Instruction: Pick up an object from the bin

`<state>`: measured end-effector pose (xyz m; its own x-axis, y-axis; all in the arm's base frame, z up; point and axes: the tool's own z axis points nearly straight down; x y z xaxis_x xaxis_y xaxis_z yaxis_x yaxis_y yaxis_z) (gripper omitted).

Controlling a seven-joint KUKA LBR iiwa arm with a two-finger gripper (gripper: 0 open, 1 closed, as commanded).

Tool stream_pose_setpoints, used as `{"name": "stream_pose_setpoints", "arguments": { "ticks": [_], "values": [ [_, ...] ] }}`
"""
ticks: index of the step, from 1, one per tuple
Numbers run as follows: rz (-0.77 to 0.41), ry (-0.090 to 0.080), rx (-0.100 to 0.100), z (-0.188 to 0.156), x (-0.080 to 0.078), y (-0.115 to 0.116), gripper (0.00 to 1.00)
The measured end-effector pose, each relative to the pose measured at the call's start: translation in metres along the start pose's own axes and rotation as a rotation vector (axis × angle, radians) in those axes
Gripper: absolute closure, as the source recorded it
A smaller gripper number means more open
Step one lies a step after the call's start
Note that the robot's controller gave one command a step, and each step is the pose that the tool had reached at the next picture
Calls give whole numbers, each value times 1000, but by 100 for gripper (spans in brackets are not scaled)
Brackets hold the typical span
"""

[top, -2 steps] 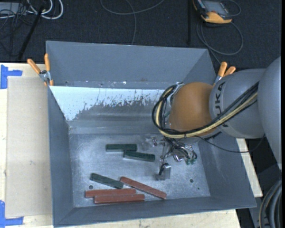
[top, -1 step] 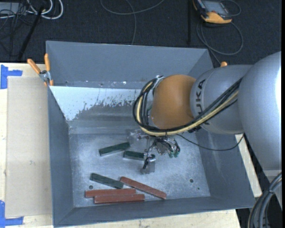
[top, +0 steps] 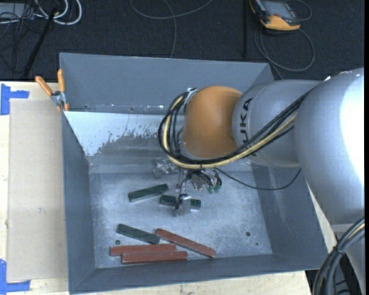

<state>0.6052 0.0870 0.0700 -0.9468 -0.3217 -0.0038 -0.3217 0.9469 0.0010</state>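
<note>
My gripper [top: 183, 204] reaches down under the orange cover to the middle of the bin floor. Its fingertips sit on a short dark green bar [top: 193, 204] lying there, one end of the bar sticking out to the right of the fingers. A longer dark green bar [top: 147, 193] lies just left of it, slightly tilted. Whether the bar is between the fingers is hidden by the gripper itself.
Near the front wall lie another dark green bar [top: 138, 233], a slanted reddish-brown strip [top: 186, 243] and two more reddish-brown strips [top: 149, 254] side by side. The arm and its cables cover the bin's back right.
</note>
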Motion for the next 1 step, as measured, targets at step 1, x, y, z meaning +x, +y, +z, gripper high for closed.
{"name": "stream_pose_setpoints", "arguments": {
  "ticks": [1],
  "values": [
    [1,2,1,0,1,-1,100]
  ]
}}
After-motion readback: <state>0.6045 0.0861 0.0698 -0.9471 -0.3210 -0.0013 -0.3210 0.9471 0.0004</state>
